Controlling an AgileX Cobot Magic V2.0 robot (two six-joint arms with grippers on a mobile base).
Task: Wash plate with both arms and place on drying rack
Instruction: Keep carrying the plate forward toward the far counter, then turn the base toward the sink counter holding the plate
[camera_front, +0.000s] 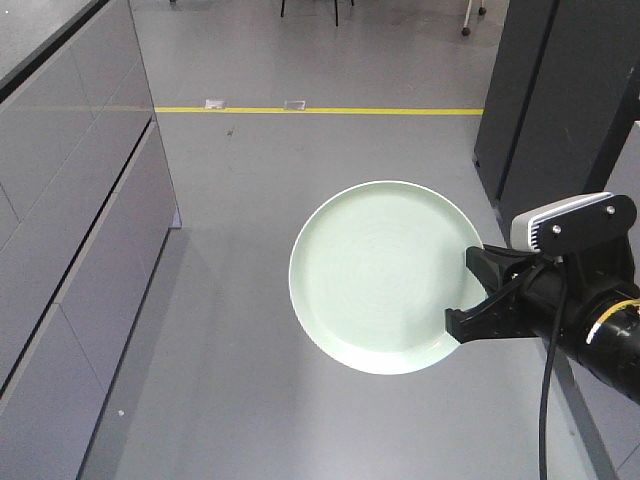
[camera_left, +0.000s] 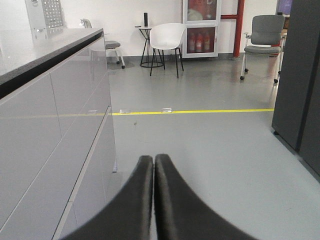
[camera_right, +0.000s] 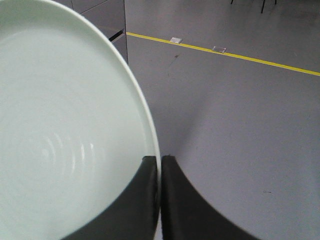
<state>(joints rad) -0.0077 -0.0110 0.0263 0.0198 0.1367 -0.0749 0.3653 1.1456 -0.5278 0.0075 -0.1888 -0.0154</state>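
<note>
Above the grey floor (camera_front: 250, 300), the right gripper (camera_front: 468, 293) was closed almost fully on the right-hand rim of the plate (camera_front: 375, 275). The rim was pinched between its fingers, and the plate hung in the air, on the near side of the yellow line (camera_front: 350, 110). Beside the grey cabinet fronts (camera_left: 55, 130), the left gripper (camera_left: 153, 165) had its fingers pressed together, holding nothing.
</note>
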